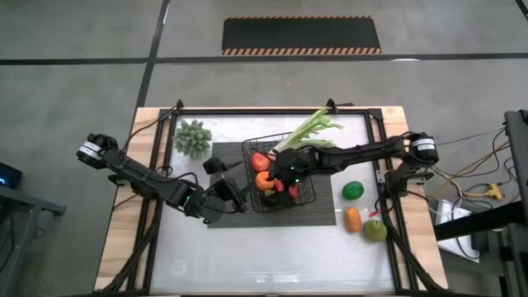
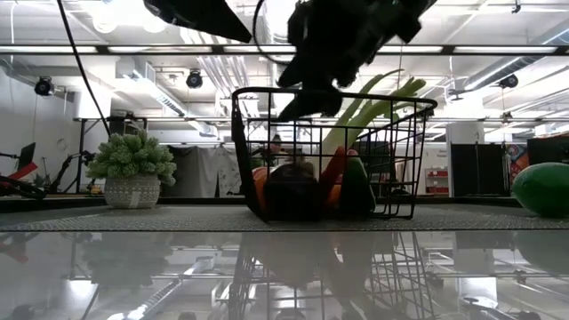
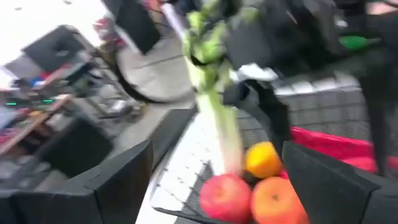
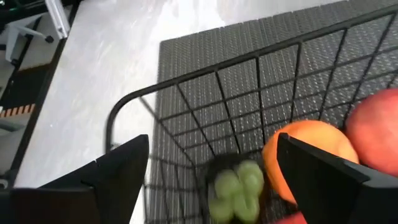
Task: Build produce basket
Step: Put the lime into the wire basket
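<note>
The black wire basket [image 1: 279,175] sits on the ribbed mat [image 1: 318,216] at the table's centre, already holding a red apple [image 1: 260,161], an orange [image 1: 263,180], a green piece [image 4: 237,186] and a leek [image 1: 309,130] that sticks out toward 1 o'clock. The right gripper [image 1: 285,173] hangs over the basket, jaws spread with nothing between them, which looks like a drop just made. The left gripper [image 1: 235,194] waits at the basket's 9 o'clock, jaws also released. A green round piece [image 1: 353,190], an orange piece [image 1: 353,219] and a green pear [image 1: 375,230] lie at 4 o'clock. Best lift straight up clear of the rim and leek before swinging out to fetch one
</note>
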Available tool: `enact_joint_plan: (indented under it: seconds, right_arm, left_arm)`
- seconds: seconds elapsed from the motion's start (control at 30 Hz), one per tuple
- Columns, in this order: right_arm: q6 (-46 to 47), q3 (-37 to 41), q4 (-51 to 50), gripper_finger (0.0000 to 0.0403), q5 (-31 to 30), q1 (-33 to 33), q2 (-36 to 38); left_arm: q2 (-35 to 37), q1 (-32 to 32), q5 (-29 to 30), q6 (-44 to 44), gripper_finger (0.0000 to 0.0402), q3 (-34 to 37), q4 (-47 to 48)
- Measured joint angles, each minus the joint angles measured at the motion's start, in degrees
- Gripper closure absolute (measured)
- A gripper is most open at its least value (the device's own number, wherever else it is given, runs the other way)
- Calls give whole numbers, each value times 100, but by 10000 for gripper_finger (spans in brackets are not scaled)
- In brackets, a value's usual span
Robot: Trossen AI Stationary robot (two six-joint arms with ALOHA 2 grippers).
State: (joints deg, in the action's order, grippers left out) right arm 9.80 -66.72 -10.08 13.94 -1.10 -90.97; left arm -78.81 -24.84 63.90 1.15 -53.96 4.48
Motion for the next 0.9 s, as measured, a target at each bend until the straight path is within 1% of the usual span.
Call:
enact_joint_plan:
  seconds: [0.07, 0.1, 0.17, 0.23, 0.27, 0.3, 0.4, 0.5, 0.6, 0.7, 0.77, 0.8, 0.83, 0.9]
  right_arm:
    - [-47, 0, -293, 76, -2, -2, 243]
    - [-76, -2, -514, 77, -37, -2, 388]
    - [-137, -39, -1076, 78, -162, -2, 734]
    - [-165, -44, -1648, 78, -420, -2, 1115]
    - [-163, -42, -1954, 78, -553, -2, 1317]
    - [-162, -42, -2234, 78, -701, -2, 1493]
    - [-81, -8, -2848, 79, -1167, 29, 2036]
    - [-34, 75, -3090, 98, -1529, 81, 2485]
    - [80, 192, -3117, 145, -1621, 87, 2782]
    - [114, 317, -3111, 205, -1845, 95, 2979]
    - [111, 405, -3089, 244, -1872, 95, 3058]
    - [111, 438, -3101, 263, -1926, 96, 3066]
    - [125, 456, -3098, 280, -2010, 97, 3066]
    - [183, 479, -3134, 314, -2163, 98, 3060]
  left_arm:
    - [0, 0, -407, 7, 66, 1, 17]
    - [0, -5, -700, 21, 66, 1, 73]
    - [4, -37, -1484, 86, 66, 1, 332]
    - [51, -68, -2238, 360, 68, 1, 938]
    - [84, -75, -2475, 589, 71, -4, 1268]
    - [110, -76, -2575, 871, 76, -30, 1667]
    - [182, -8, -2380, 1405, 105, -35, 2536]
    - [207, 332, -2288, 1401, 155, 98, 2623]
    - [98, 856, -2337, 1239, 224, 255, 2585]
    - [-43, 1377, -2296, 887, 310, 497, 2486]
    - [-121, 1711, -2290, 590, 367, 571, 2147]
    - [-132, 1859, -2286, 455, 384, 590, 2006]
    - [-138, 1994, -2283, 289, 390, 597, 1858]
    - [-142, 2203, -2302, -140, 391, 597, 1442]
